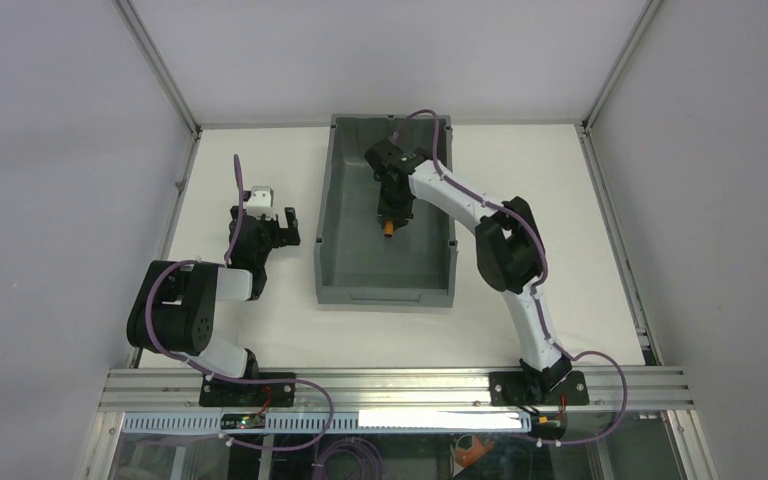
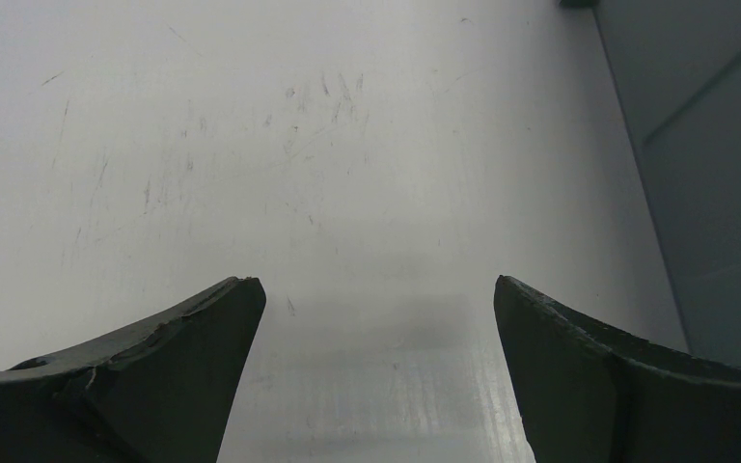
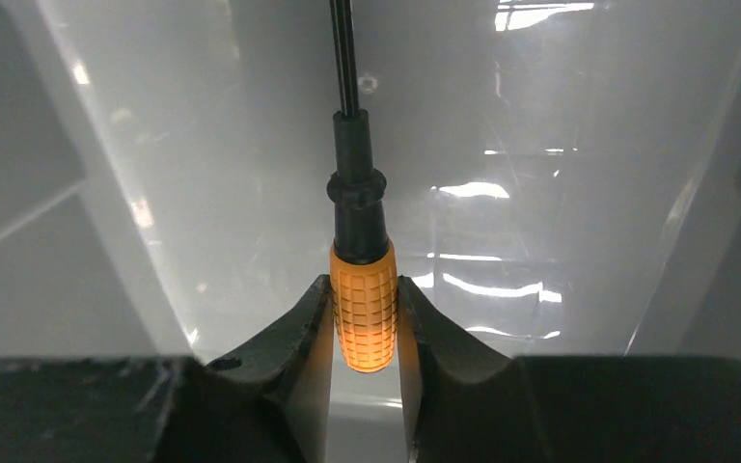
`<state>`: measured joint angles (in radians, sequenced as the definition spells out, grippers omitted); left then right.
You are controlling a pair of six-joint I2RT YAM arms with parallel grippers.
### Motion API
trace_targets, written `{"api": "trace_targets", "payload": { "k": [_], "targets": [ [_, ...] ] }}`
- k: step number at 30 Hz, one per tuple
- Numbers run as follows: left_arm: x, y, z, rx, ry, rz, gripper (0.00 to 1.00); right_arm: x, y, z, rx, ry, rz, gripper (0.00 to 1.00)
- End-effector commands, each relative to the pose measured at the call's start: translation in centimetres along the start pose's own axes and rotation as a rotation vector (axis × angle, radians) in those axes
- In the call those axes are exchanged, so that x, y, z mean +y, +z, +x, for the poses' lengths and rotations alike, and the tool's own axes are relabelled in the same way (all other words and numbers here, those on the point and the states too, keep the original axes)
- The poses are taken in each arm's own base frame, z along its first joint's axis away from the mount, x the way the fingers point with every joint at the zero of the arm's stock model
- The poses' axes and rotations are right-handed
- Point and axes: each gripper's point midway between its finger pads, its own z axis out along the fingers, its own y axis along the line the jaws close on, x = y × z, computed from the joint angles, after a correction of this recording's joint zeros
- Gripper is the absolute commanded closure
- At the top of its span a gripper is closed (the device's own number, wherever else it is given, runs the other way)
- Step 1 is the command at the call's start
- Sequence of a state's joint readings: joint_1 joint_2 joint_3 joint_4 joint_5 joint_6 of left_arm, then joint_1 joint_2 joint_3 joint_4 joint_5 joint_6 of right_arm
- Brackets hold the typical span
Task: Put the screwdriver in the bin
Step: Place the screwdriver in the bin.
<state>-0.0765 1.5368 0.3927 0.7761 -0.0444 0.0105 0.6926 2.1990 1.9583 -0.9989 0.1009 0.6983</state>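
A lab test cell: white table (image 1: pixel 560 250), grey wall panels (image 1: pixel 50 150), aluminium rail (image 1: pixel 390 385).

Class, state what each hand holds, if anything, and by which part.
The right hand grips the small black-shafted screwdriver by its stubby orange handle; the open left hand holds nothing.

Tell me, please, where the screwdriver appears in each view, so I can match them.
Top external: screwdriver centre, over the bin floor, in the right pincer.
Left wrist: not in it.
Right wrist: lower centre, handle clamped, shaft pointing up the picture.
Shared landmark: the bin; its outer wall fills left wrist's right edge.
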Motion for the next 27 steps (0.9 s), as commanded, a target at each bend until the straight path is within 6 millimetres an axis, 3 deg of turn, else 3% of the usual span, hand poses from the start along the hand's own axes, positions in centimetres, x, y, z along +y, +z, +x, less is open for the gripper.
{"api": "trace_targets", "payload": {
  "k": [1, 12, 27],
  "targets": [
    [0.1, -0.3, -1.4, -0.049, -0.014, 0.007, 0.01, 0.8, 0.6, -1.1, -0.033, 0.018, 0.009, 1.0],
    [0.1, -0.3, -1.4, -0.049, -0.015, 0.007, 0.01, -0.1, 3.8, 0.0, 0.021, -0.001, 0.074, 1.0],
    [0.1, -0.3, -1.4, -0.049, -0.014, 0.007, 0.01, -0.2, 4.1, 0.3, 0.043, -0.009, 0.091, 0.66]
  ]
}}
